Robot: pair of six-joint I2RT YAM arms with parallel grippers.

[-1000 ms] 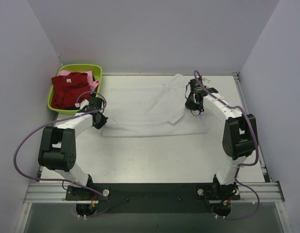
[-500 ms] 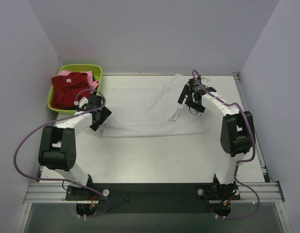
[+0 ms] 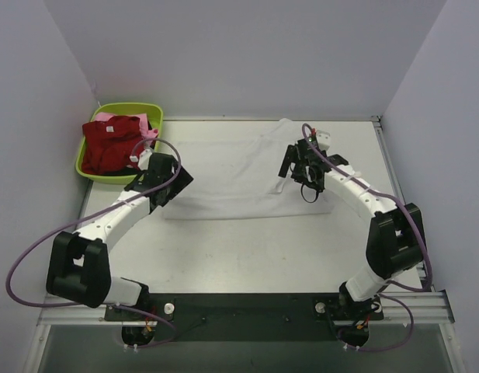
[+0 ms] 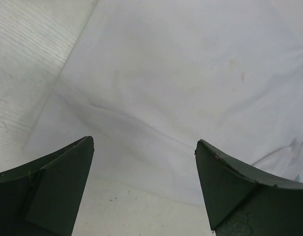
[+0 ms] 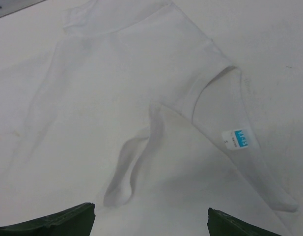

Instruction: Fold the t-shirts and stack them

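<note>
White cloth fills most of what I see: one white t-shirt point(image 3: 239, 175) lies flat across the far half of the table point(image 3: 247, 256), reaching from near the left edge towards the far right corner. I count three shirts. The other two, a dark red t-shirt point(image 3: 109, 144) and a pink t-shirt point(image 3: 150, 134), are bunched together in the single lime-green basin point(image 3: 119, 108) at the far left corner. There are two pincers, one per arm.

A second ago both pincers were shut down on the white shirt, the left at its left edge and the right near its collar. Both have since let go and lifted off. The left arm has swung its elbow out towards the near left, and the right pincer has stayed roughly in place over the cloth.

The left gripper point(image 3: 171, 183) stands with its jaws wide apart and nothing between them. It hangs over the shirt's left edge, where the left wrist view shows cloth meeting bare table. The right gripper point(image 3: 288, 165) is spread just as wide and also holds nothing; it hovers over the right part of the shirt, above a raised crease point(image 5: 134, 167). The small blue neck label point(image 5: 237, 138) lies ahead of it and to the right.
</note>
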